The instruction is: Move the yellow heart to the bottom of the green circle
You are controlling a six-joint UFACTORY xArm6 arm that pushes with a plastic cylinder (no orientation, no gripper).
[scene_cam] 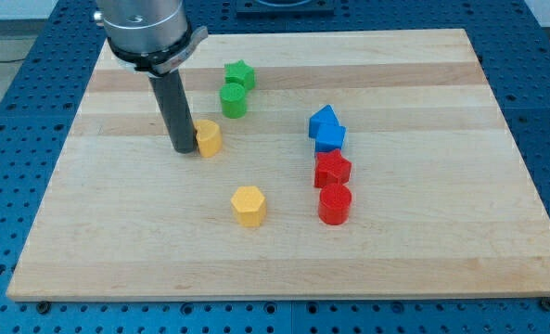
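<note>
Wooden board [284, 241] fills most of frame, on blue pegboard bench [15, 111]. Dark rod comes down upper left; my tip [183, 148] sits on the board touching left side of yellow heart [208, 137], nothing gripped, just pressed against it. Heart lies below-left of green circle [234, 100], near but apart; green star [240, 73] touches circle above. Centre-right: blue blocks [326, 129], red blocks [333, 188]. Yellow hexagon [249, 205] lower centre.

The yellow heart [208, 137] sits flat on the board, below and slightly left of the upright green circle [234, 100], apart from it.
</note>
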